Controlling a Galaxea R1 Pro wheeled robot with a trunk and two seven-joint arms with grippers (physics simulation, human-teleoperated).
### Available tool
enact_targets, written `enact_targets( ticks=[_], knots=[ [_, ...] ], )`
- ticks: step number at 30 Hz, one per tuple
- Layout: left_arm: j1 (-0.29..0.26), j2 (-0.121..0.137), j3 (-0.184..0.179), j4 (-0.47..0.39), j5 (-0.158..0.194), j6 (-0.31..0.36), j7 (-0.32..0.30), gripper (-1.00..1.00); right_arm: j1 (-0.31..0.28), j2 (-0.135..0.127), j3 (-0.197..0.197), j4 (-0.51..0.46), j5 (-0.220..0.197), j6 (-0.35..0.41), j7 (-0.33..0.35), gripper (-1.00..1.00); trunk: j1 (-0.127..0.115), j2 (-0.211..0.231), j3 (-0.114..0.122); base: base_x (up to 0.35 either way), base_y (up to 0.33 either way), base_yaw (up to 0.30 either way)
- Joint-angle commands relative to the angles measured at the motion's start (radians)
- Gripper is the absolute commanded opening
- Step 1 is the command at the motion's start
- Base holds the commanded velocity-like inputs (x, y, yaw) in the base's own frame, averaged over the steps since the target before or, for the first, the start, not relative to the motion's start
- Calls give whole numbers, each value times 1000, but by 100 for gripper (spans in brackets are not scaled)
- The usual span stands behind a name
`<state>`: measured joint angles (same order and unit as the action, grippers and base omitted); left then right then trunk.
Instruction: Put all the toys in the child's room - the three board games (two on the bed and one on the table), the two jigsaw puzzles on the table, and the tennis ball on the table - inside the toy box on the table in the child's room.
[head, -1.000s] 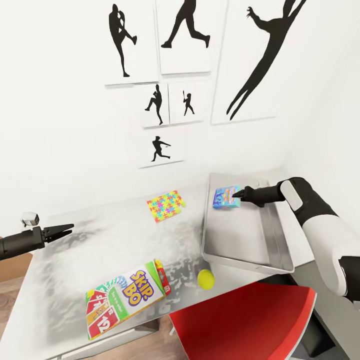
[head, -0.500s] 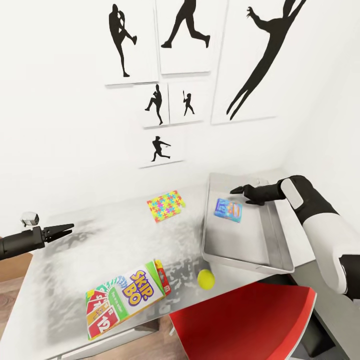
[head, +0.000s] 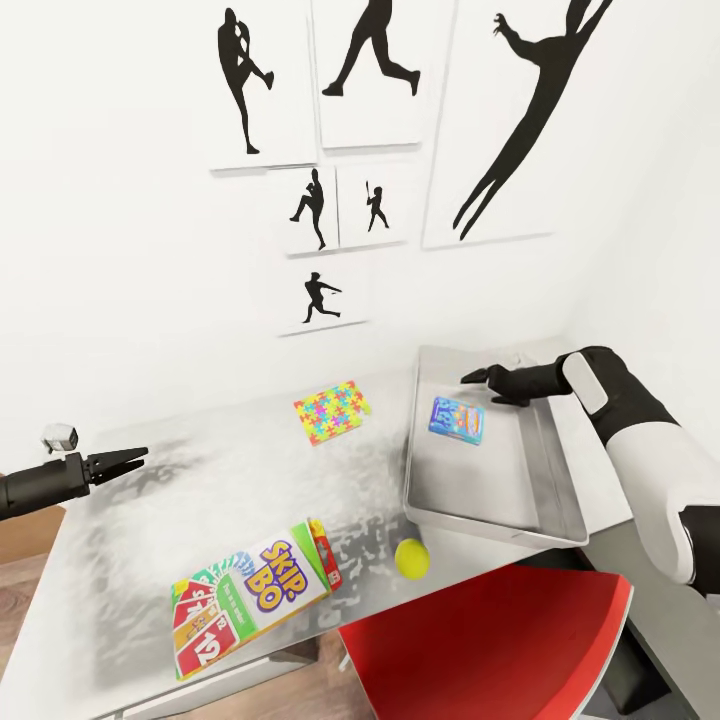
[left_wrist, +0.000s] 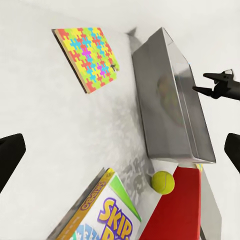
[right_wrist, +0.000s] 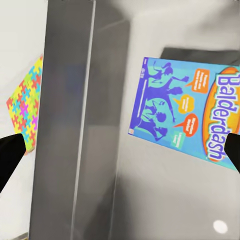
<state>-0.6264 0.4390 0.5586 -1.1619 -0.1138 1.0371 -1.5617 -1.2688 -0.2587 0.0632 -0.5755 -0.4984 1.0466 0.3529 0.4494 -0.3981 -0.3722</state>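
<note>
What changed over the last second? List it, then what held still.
The right pincer let go of the blue board game, which dropped flat into the toy box; the pincer now hovers open above it. The left pincer, jigsaw puzzle, SKIP-BO box and tennis ball stayed put.

White wall (head: 120, 250) is carrying black sports-silhouette prints (head: 365, 70). Wooden floor (head: 25, 580) is showing at left; red chair (head: 480, 650) is sitting against the near desk edge.

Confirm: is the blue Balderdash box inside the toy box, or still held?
Inside. The Balderdash box lies flat on the toy box floor, and the right gripper, open, hovers above it without touching.
</note>
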Motion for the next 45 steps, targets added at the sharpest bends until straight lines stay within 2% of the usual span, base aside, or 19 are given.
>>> enact_targets(
  ticks=[1, 16, 36, 45],
  knots=[
    [-1, 0, 1, -1, -10, 10, -9, 100, -1, -1, 4, -1, 8, 1, 10, 100, 1, -2, -2, 0, 0, 0],
    [-1, 0, 1, -1, -10, 10, -9, 100, -1, -1, 4, -8, 5, 1, 12, 100, 1, -2, 2, 0, 0, 0],
    [-1, 0, 1, -1, -10, 10, -9, 100, -1, -14, 3, -14, -5, 1, 21, 100, 1, -2, 31, 0, 0, -15],
    [-1, 0, 1, -1, -10, 10, -9, 100, 0, -18, 3, -35, -7, 1, 59, 100, 1, -2, 46, -3, 0, -69]
  ],
)
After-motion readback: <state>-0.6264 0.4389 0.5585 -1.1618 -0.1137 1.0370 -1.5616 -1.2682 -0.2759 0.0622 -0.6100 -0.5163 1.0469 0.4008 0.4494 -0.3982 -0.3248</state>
